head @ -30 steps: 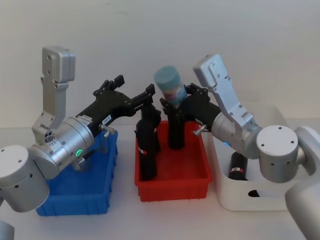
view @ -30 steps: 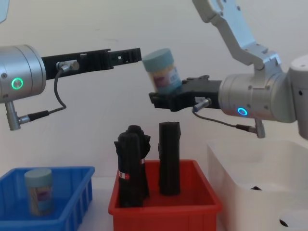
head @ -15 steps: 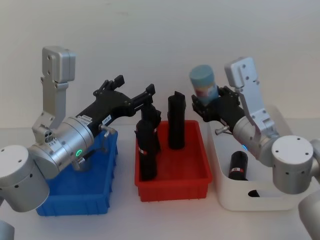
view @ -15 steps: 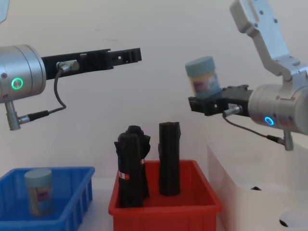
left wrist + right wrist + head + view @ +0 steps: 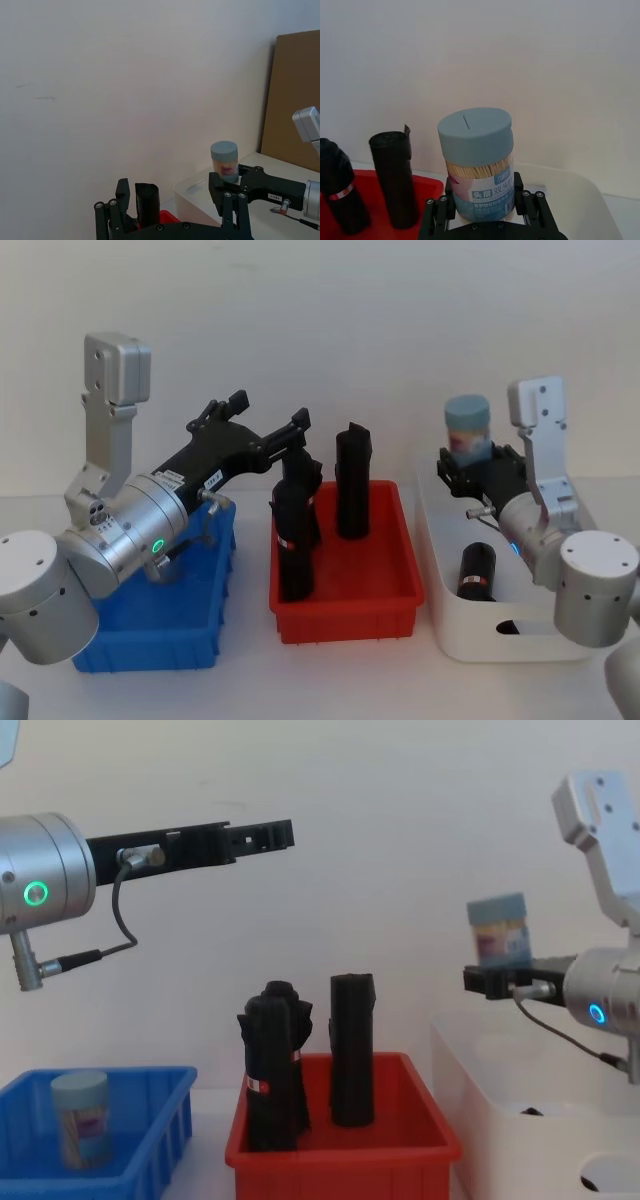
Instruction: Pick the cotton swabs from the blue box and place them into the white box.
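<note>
A cotton swab jar (image 5: 468, 427) with a pale teal lid is held upright in my right gripper (image 5: 476, 466), which is shut on its lower body above the back left part of the white box (image 5: 470, 640). The right wrist view shows that jar (image 5: 477, 170) close up, with fingers (image 5: 439, 210) on either side. A second cotton swab jar (image 5: 80, 1118) stands in the blue box (image 5: 150, 1160). My left gripper (image 5: 270, 412) hangs open and empty, high above the gap between the blue box (image 5: 150, 645) and the red bin.
The red bin (image 5: 345, 620) sits between the two boxes and holds tall black rolls (image 5: 352, 480). One black roll (image 5: 477, 572) lies inside the white box. A pale wall stands close behind the table.
My right gripper has carried the jar rightward from above the red bin to above the white box, and a little lower. The left arm has not moved.
</note>
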